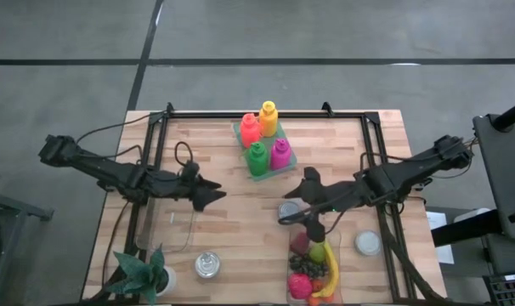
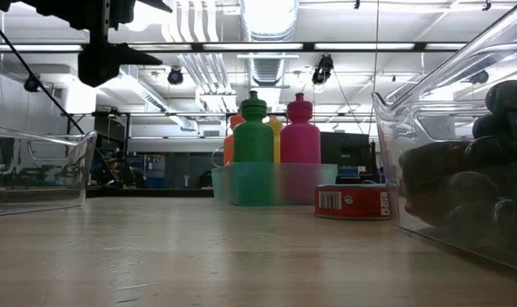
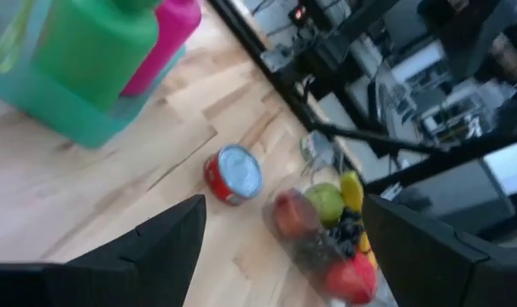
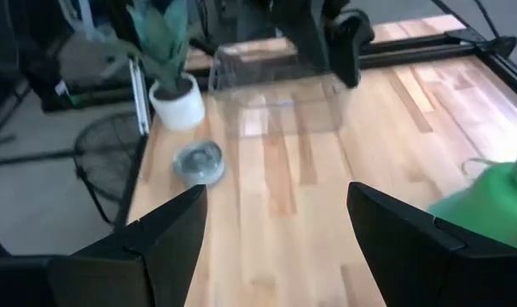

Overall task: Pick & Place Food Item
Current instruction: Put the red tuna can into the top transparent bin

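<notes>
Fruit bin (image 1: pixel 298 274) at the counter's near right edge, both claws empty above.
Right claw (image 1: pixel 298 195), jaws apart, hovers just beyond the fruit (image 1: pixel 313 263); it should move back over the fruit before descending onto one piece. Left claw (image 1: pixel 217 196) waits open, mid-counter.

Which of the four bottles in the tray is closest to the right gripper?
The pink bottle, at the tray's corner facing the right gripper; the green, red and yellow bottles all stand farther off.

The wooden table (image 1: pixel 232 183) holds a tray of bottles (image 1: pixel 265 141), a red can (image 3: pixel 234 175), a clear bin of fruit (image 1: pixel 314 265), an empty clear bin (image 4: pixel 278 101), a potted plant (image 1: pixel 145 274) and two more cans (image 1: pixel 207 264)
</notes>
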Robot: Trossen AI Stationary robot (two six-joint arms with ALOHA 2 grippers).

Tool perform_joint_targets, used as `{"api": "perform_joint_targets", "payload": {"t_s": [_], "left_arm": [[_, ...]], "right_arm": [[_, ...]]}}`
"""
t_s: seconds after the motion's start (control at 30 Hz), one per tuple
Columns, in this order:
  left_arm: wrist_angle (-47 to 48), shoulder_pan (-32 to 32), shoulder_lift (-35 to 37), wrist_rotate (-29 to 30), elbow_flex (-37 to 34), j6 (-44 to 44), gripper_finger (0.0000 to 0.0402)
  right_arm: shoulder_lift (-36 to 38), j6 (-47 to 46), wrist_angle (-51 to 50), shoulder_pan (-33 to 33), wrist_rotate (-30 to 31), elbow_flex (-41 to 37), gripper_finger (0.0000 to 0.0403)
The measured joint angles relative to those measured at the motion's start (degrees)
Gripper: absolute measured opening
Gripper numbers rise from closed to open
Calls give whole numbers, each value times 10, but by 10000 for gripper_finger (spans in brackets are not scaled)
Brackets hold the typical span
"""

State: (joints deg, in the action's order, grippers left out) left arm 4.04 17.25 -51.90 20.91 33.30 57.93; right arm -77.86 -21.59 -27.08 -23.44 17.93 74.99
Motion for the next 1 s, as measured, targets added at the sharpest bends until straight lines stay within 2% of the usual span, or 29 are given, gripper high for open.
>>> {"api": "perform_joint_targets", "payload": {"t_s": [0.33,0.6,0.8,1.0], "left_arm": [[-36,-5,-19,13,2,-6,319],[-63,-14,-52,14,20,-10,319],[-66,-25,-111,-27,79,-87,319],[-63,-50,-177,-65,121,-142,319]], "right_arm": [[52,14,-134,0,0,-3,279],[76,41,-190,0,0,-4,279],[81,37,-197,0,0,-6,279],[81,-31,-191,-6,-13,-23,279]]}}
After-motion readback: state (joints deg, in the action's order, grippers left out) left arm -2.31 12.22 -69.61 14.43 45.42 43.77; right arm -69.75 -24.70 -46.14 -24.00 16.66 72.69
